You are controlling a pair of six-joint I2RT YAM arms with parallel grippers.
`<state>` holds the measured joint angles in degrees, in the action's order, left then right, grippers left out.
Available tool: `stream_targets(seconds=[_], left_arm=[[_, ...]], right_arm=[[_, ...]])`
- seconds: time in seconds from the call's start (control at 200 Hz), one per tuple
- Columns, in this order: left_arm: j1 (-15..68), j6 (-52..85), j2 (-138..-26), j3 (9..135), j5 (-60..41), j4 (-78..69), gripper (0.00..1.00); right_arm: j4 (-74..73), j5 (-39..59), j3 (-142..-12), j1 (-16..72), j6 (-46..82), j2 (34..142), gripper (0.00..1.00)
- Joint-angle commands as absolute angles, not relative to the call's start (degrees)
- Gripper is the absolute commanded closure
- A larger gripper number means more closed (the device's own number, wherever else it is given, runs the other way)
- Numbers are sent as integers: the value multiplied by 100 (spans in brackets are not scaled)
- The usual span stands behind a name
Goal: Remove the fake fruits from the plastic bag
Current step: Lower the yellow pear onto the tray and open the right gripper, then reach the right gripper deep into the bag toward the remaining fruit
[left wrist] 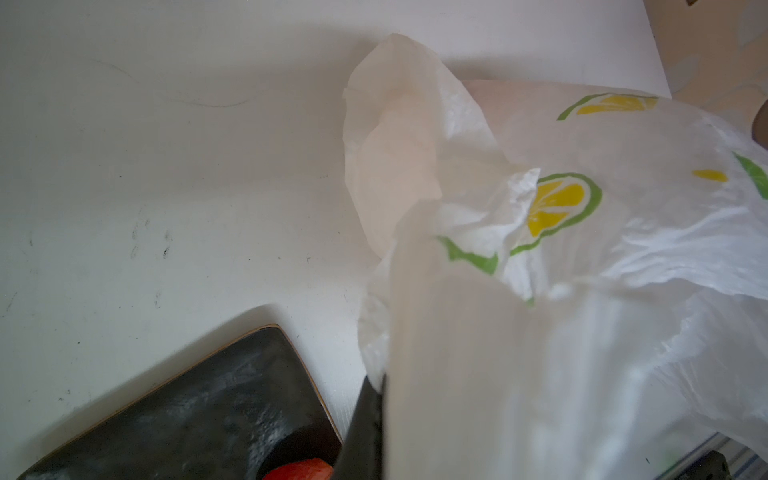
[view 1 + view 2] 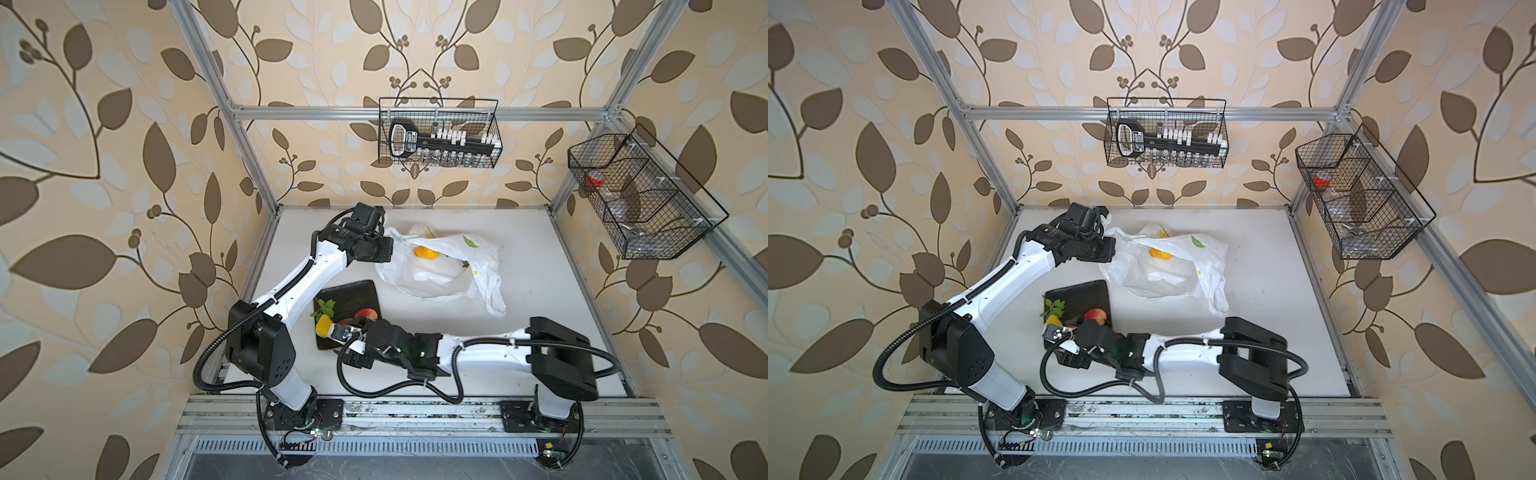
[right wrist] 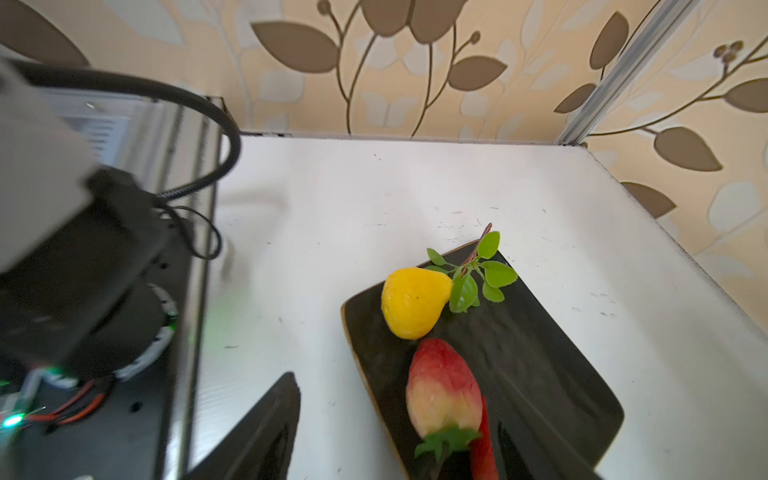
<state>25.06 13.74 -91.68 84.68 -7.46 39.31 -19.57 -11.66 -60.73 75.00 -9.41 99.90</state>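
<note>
**Both top views.** A dark square tray [image 2: 353, 293] [image 2: 1077, 296] lies on the white table [image 2: 540, 291] [image 2: 1266, 291] toward the left arm's side. It carries a yellow pear [image 2: 324, 326] [image 2: 1054, 320] with a sprig of green leaves [image 2: 326, 307] [image 2: 1054, 307], and a red-and-yellow fruit [image 2: 368, 313] [image 2: 1096, 316]. Just behind the tray lies the plastic bag [image 2: 449, 274] [image 2: 1167, 274], crumpled, thin and translucent white, with a handle loop trailing toward the right arm's side. One orange-yellow fruit [image 2: 426, 252] [image 2: 1160, 253] shows inside it. The left gripper [image 2: 390, 245] [image 2: 1112, 243] meets the bag's edge, which stretches taut from it. The right gripper [image 2: 338, 330] [image 2: 1059, 331] hangs low over the tray, beside the pear. A back wire basket [image 2: 440, 162] [image 2: 1167, 162] holds a black-and-white tool. A side wire basket [image 2: 640, 232] [image 2: 1366, 232], divided into compartments, holds a red item in one of them.

**Left wrist view.** The plastic bag [image 1: 623, 270] bears yellow lemon slices ringed in green. Its film drapes over the one black finger [image 1: 361, 419] in view, and the jaws are clenched on the film. A tray corner [image 1: 187, 415] and the edge of a red fruit [image 1: 299, 471] appear beside it.

**Right wrist view.** The tray [image 3: 540, 353] holds the pear [image 3: 415, 303], its leaves [image 3: 478, 274] and a strawberry [image 3: 444, 386], red fading to pale at its green cap. The strawberry lies between the spread fingers [image 3: 266, 428] of the right gripper [image 3: 397, 405], which is released and grasps nothing. A red sliver of another fruit [image 3: 484, 451] sits just beside it.
</note>
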Motion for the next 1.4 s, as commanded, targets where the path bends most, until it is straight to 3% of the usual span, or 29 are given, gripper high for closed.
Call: stream_targets(seconds=[0.0, 0.315, 0.555, 0.72, 1.0, 1.395], left_arm=[[2479, 1292, -9117, 8615, -788, 3916, 100], [2485, 1587, -9047, 8378, -1065, 3644, 100], [2487, 1665, -8879, 8125, -1101, 3630, 100], [2496, 1702, -8759, 8032, -1154, 3630, 100], [2546, 1867, -8666, 8062, -1265, 3577, 100], [2722, 1963, -8645, 8201, -1394, 3603, 100]], right_arm=[[-2071, -1472, -5383, 7606, -551, 9268, 31], [-973, -3272, -4776, 7426, 1062, 7396, 35], [123, -2941, -5008, 5743, 2890, 7195, 45], [220, -2241, -5293, 4739, 3433, 7687, 52], [130, -1907, -5982, 4100, 4546, 9025, 53], [-193, -1810, -7074, 3603, 6375, 10679, 33]])
